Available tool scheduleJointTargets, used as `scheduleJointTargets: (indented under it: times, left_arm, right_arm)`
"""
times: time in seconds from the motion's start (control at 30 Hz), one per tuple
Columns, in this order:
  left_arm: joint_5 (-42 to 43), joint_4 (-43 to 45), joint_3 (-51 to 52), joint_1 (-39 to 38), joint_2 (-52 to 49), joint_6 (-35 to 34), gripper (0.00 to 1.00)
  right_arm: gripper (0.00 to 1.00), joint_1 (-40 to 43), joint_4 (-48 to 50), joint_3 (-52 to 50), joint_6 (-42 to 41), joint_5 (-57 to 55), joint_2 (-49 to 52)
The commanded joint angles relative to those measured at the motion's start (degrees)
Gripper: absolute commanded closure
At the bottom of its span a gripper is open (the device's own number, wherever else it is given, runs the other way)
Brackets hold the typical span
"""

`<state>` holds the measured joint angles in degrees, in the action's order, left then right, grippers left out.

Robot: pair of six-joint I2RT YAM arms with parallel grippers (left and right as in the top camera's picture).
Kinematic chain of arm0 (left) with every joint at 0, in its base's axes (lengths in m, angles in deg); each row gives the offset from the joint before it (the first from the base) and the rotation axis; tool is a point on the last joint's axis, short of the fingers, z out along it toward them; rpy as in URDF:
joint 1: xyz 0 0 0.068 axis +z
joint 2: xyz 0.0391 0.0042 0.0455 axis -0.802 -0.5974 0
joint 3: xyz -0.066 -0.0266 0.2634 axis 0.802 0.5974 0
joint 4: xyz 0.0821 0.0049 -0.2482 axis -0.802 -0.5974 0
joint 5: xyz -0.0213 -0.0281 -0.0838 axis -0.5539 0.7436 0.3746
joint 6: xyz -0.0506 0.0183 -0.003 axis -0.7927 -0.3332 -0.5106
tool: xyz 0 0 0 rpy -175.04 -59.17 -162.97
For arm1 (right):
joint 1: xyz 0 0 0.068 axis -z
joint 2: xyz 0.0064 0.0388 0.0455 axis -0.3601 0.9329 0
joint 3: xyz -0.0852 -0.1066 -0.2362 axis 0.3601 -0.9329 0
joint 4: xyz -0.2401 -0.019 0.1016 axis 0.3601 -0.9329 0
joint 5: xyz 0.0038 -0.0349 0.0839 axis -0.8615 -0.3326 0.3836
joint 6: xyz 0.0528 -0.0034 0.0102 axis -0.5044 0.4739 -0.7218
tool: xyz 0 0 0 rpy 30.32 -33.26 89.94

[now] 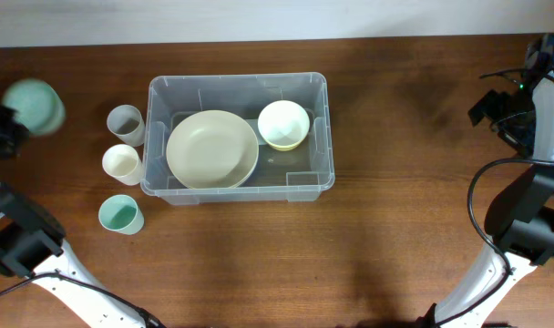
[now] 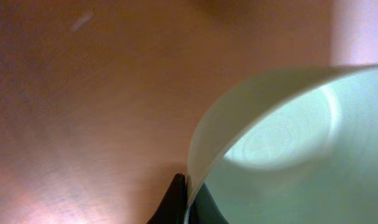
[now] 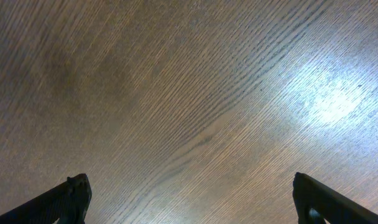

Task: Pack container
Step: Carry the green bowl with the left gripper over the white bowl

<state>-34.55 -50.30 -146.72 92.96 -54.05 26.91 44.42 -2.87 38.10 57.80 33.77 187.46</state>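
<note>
Your left end effector (image 2: 188,202) pinches the pale green bowl (image 1: 33,107) at upper left; next, carry it rightward into the clear container (image 1: 159,91). Your right end effector (image 3: 189,199) gapes wide, empty.

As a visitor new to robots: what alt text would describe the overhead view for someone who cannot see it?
A clear plastic container on a wooden table holds a large cream plate and a small pale yellow bowl. Three cups stand beside its left side, and at the far left the left gripper is shut on a pale green bowl.
</note>
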Motion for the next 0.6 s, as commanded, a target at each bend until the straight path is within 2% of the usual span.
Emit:
scheduleJointTargets:
  times: [0.0,0.1,0.2,0.33,0.57]
  left_arm:
    - [16.1,-0.9,-10.9,-1.6,0.5,8.3,0.99]
    - [22.4,-4.0,-19.0,-5.2,0.8,14.2,0.99]
    - [22.4,-8.7,-25.9,-10.8,1.0,20.1,0.99]
    - [15.1,-14.0,-30.1,-20.3,1.0,24.7,0.99]
    - [3.6,-19.1,-29.9,-38.8,0.8,31.4,0.99]
  right_arm:
    - [0.01,-0.1,0.0,-0.1,-0.1,-0.1,-0.8]
    - [0.01,-0.1,0.0,-0.1,-0.1,-0.1,-0.8]
    - [0.01,-0.1,0.0,-0.1,-0.1,-0.1,-0.8]
    - [0.01,-0.1,0.0,-0.1,-0.1,-0.1,-0.8]
    - [0.01,-0.1,0.0,-0.1,-0.1,-0.1,-0.8]
